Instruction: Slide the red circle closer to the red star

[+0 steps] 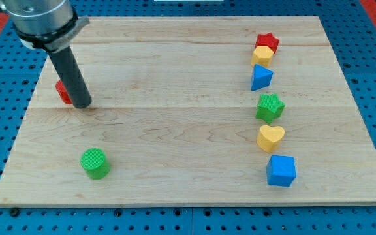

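At the upper left of the frame, my tip (82, 104), the lower end of the straight dark rod, rested on the pale wooden board (175, 137); it had no fingers to open or close and held nothing. The small red plastic circle block (62, 92) sat just to its left, touching or nearly so and mostly hidden behind the rod. That put my tip on the side facing the goal, so I judged it needed to get round to the block's far left before pushing. Lower left stood 1 green ribbed cylinder (95, 163). Well apart, in a column on the right, lay the red star block (267, 43), then a yellow hexagon-like block (262, 55), a blue triangle (261, 78), a green star (269, 108), a yellow heart (270, 138) and a blue cube (281, 170).
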Robot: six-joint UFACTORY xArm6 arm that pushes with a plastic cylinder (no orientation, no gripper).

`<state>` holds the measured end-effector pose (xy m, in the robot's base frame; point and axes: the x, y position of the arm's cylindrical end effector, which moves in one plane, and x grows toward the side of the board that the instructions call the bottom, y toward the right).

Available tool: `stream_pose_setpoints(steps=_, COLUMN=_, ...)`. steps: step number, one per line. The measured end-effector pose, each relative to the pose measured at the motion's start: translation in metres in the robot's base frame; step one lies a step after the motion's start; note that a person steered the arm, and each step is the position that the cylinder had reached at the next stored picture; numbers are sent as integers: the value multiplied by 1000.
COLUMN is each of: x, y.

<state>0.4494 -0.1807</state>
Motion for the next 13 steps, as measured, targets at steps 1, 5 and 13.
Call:
stream_pose_setpoints(steps=1, x=-15, y=-49)
stream_pose_setpoints(steps=5, x=-27, y=17)
stream_pose_setpoints(steps=13, x=-164, y=263)
